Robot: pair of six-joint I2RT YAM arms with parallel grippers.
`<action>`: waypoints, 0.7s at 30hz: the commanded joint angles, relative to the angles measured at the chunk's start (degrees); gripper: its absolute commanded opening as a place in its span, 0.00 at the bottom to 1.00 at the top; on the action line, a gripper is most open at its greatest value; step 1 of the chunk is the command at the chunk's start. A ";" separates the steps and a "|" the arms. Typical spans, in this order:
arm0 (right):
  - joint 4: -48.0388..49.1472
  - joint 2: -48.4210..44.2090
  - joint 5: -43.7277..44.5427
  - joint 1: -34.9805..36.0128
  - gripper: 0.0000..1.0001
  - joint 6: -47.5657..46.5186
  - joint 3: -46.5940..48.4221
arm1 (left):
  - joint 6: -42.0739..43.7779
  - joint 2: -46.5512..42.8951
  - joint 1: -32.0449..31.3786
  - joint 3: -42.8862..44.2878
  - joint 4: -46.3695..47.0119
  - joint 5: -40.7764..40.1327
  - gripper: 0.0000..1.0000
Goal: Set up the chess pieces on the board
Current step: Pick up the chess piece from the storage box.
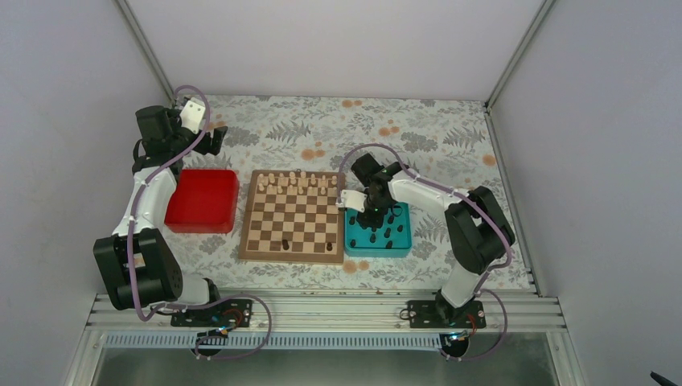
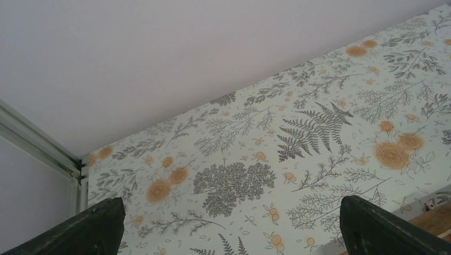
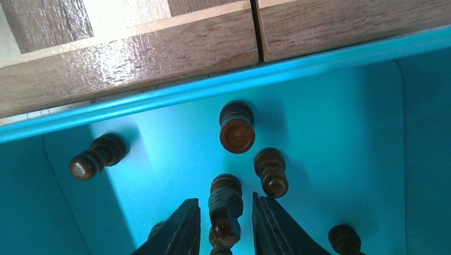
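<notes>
Right of the board (image 1: 291, 256), just beside its edge, sits the teal tray (image 1: 378, 250) with most of the dark pieces (image 1: 387, 233) loose inside. Two more dark ones stand on the board's near row, lower middle of the top view. Cream pieces (image 1: 293, 183) fill the two far rows. The dark pieces are glossy turned wood, dark brown, with ringed collars and round heads.

Down in the upper left part of the tray, next to the board: the right gripper (image 3: 226, 199). In the wrist view its fingers (image 3: 183, 228) are narrowly apart with the centre piece (image 3: 226, 212) between them, long axis running up-down the frame. Thin teal slivers show on either side of it; can't tell if the pads make contact.

Others in that view:
- The left piece (image 3: 98, 156) stands upright, axis upper right to lower left, head at lower left.
- The top piece (image 3: 236, 127) shows a flat round end to the camera.
- The pawn-like piece (image 3: 271, 171) tilts, head toward lower right.

At the upper left of the top view, beyond the red tray (image 1: 201, 201), the left gripper (image 2: 231, 207) hangs over the table (image 2: 298, 133), wide open, nothing in it.
</notes>
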 commanded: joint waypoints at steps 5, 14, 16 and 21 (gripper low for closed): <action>0.77 0.96 -0.28 -0.72 0.26 0.54 -1.59 | 0.43 -0.69 0.32 -0.56 1.78 1.77 1.00; 0.30 -0.90 -1.38 -0.72 0.13 1.18 -0.80 | 0.42 -1.04 0.28 -0.73 1.78 1.80 1.00; -0.14 -1.70 -1.69 -0.71 0.11 1.22 -0.22 | 0.31 -1.06 0.32 -0.80 1.83 1.78 1.00; -3.34 -2.98 -0.68 -0.72 0.07 1.15 2.36 | 0.35 -1.60 0.30 -1.06 1.82 1.74 1.00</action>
